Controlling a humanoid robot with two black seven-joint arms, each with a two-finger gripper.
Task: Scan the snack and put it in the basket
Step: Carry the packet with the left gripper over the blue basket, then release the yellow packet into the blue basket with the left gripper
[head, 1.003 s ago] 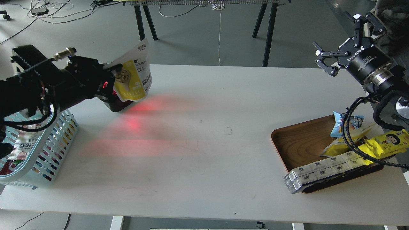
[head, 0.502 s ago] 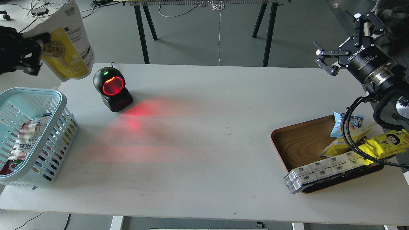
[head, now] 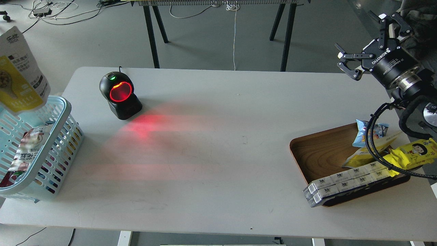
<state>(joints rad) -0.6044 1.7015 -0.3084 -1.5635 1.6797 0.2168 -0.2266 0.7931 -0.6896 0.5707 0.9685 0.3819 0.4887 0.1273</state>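
Note:
The snack [head: 21,73], a pouch with a white top and a yellow lower half with a nut picture, hangs in the air at the left edge, just above the far rim of the light blue basket [head: 61,106]. My left gripper is out of view past the left edge, so what holds the pouch is hidden. The basket holds other packets. My right gripper [head: 363,42] is open and empty, raised at the far right above the table's back corner.
A black scanner [head: 120,95] with a glowing red window stands at the table's back left and casts red light on the tabletop. A brown wooden tray [head: 319,150] at the right holds a blue packet [head: 370,131], a yellow cartoon-face packet [head: 413,152] and white boxes [head: 341,182].
The snack moved left from in front of the scanner, and up to just above the basket. My left gripper went out of view. The right arm stayed put.

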